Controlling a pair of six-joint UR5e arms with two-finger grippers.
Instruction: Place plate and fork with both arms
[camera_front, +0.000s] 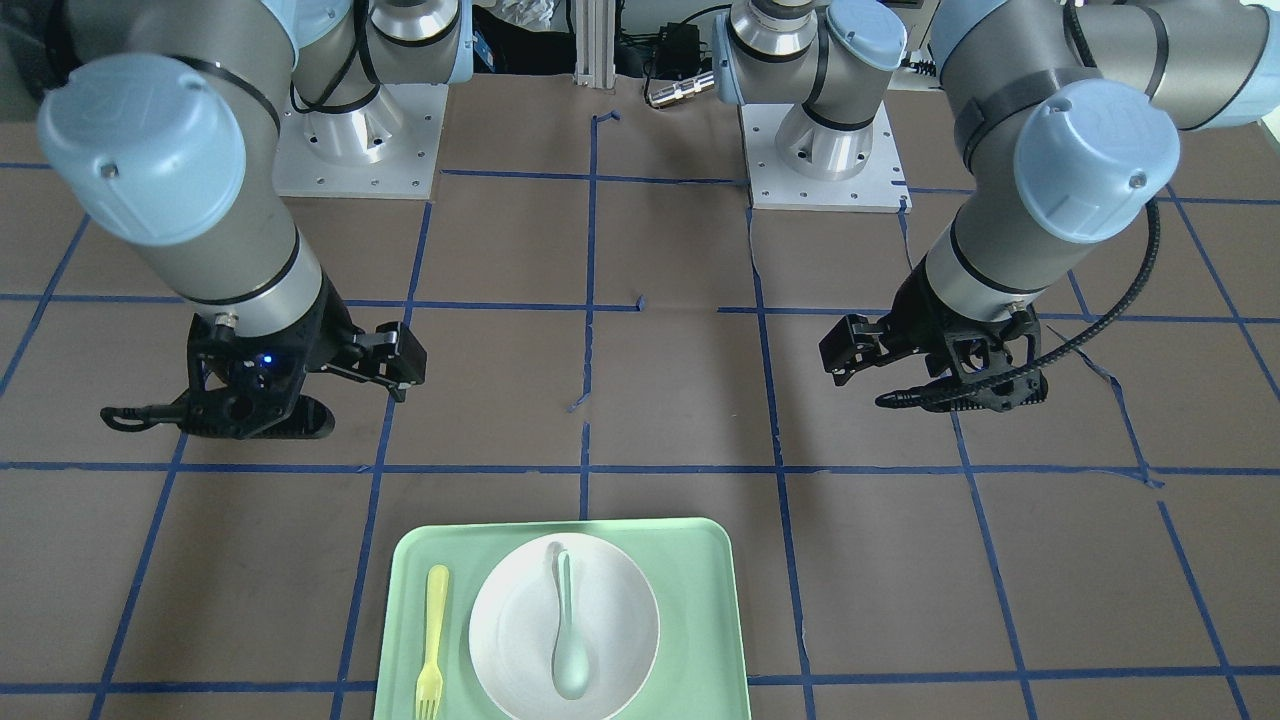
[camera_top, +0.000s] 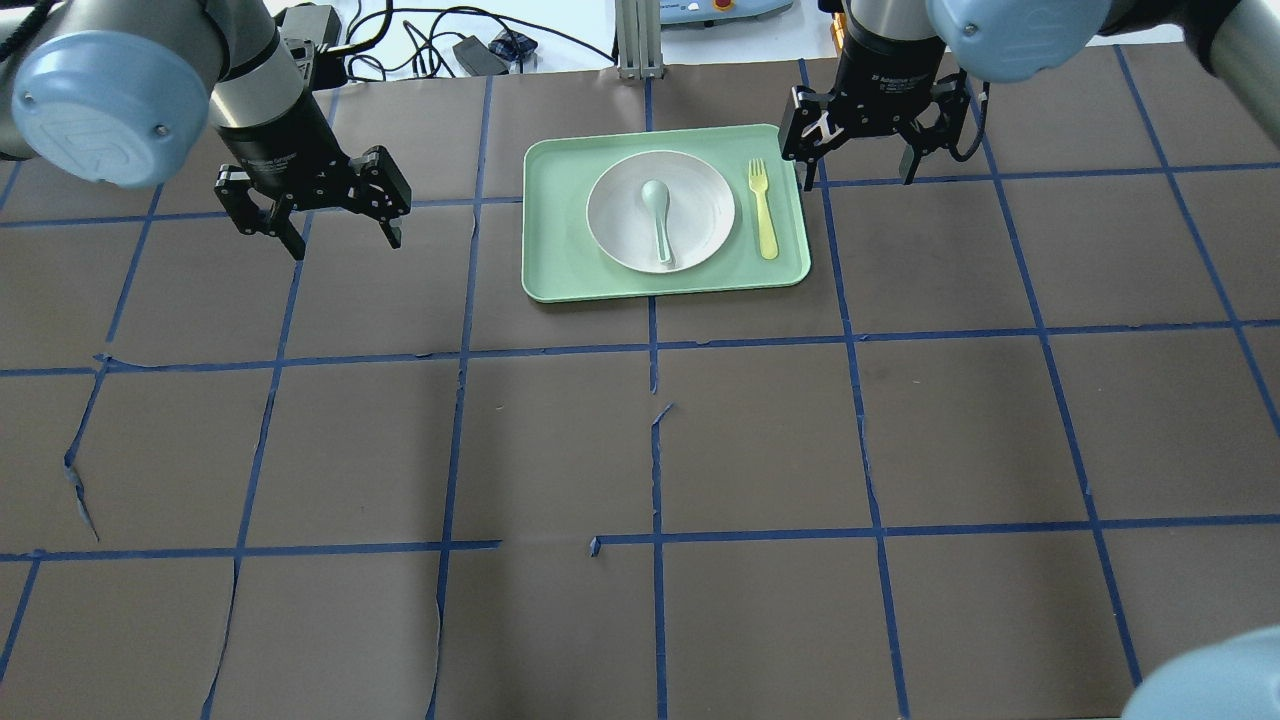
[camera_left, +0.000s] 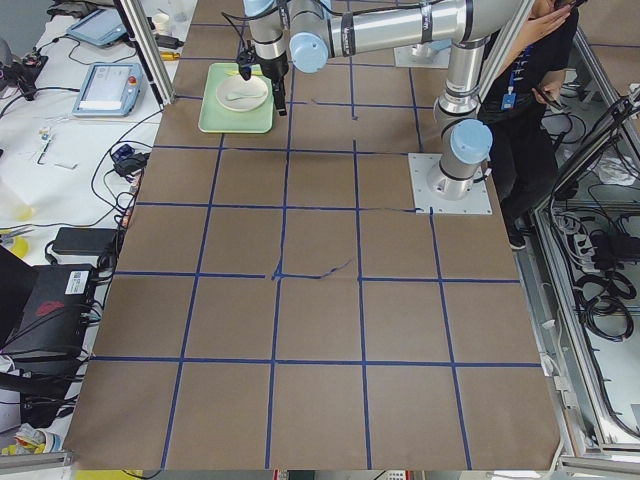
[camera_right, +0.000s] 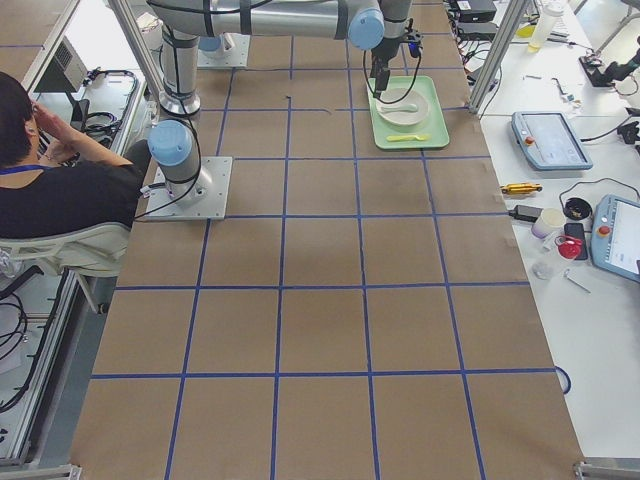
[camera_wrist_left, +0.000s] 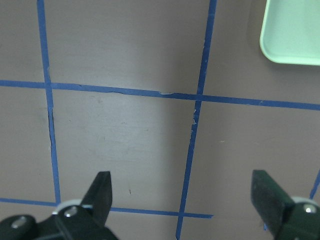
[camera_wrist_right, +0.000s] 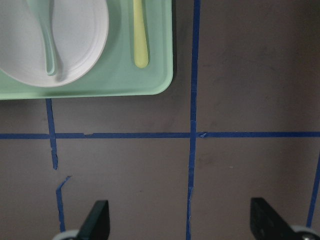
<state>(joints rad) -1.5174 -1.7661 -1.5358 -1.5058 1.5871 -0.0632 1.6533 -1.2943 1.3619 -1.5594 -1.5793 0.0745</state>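
Observation:
The off-white plate (camera_top: 700, 215) lies in the middle of a mint-green tray (camera_top: 560, 270) at the far centre of the table. The pale-yellow fork (camera_top: 764, 220) lies on the tray to the plate's right. My left gripper (camera_top: 345, 243) is open and empty, hovering over bare table well left of the tray. My right gripper (camera_top: 860, 180) is open and empty, just off the tray's right edge, close to the fork. The right wrist view shows the plate (camera_wrist_right: 80, 30), the fork (camera_wrist_right: 141, 35) and the right gripper (camera_wrist_right: 180, 215). The left gripper (camera_wrist_left: 182, 190) hangs over bare table in the left wrist view.
A pale grey-green spoon (camera_top: 657, 220) lies in the plate. The brown table cover carries a grid of blue tape. The tray corner (camera_wrist_left: 295, 30) shows at the left wrist view's top right. Cables and devices sit beyond the table's far edge.

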